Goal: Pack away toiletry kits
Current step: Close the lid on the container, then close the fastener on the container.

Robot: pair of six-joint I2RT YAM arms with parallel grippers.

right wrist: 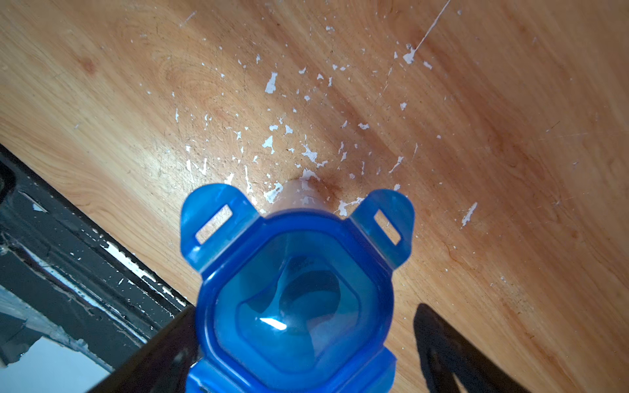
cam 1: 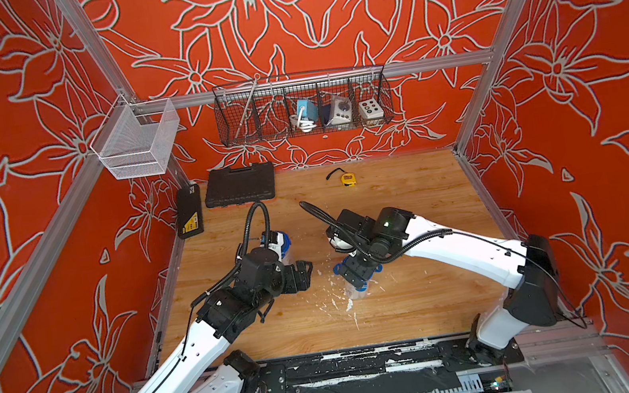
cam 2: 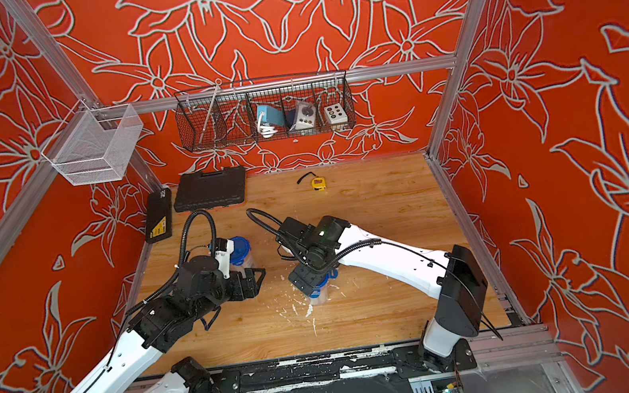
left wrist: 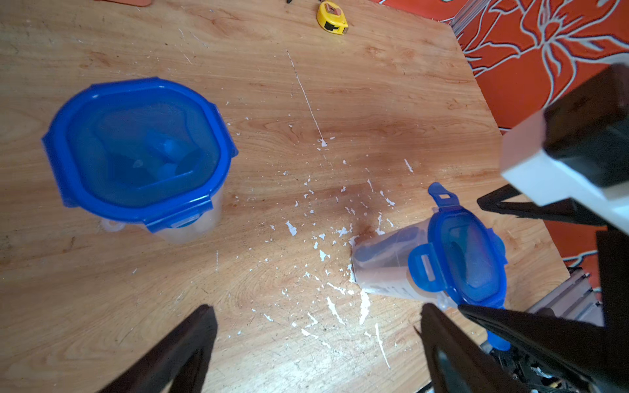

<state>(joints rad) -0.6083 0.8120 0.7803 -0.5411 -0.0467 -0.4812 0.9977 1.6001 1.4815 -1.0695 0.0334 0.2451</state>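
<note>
Astride one tub (right wrist: 292,258), right tool (right wrist: 306,309) (jaws wide)

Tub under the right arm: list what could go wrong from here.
Two lid tabs stand unclipped on the tub; lifting by the lid could pull it off.
The open right end effector straddles the lid closely; a bump might tip this tall tub.
The left end effector hovers nearby; the two could collide.
</note>
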